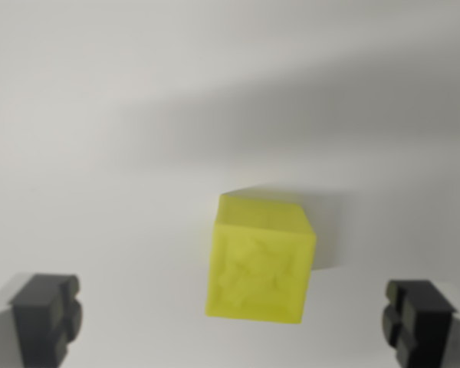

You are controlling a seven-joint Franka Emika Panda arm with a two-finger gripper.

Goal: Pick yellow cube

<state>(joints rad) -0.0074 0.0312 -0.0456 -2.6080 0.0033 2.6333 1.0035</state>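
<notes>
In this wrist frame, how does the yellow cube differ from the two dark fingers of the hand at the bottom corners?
The yellow cube is bright and translucent; the fingers are dark grey and opaque. The cube shows whole, slightly right of centre; the fingers are cut off by the bottom edge. The cube's front face carries a blurred relief; the fingers show blocky stepped pads. The hand is open, touching nothing. Both stand out against the white surface.

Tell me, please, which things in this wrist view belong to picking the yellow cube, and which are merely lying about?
Belonging to the job:
- yellow cube, resting on the surface
- gripper, its jaws wide apart on either side of the cube, not touching it

Lying about:
- nothing else; only the plain white surface with shadows across it
</notes>
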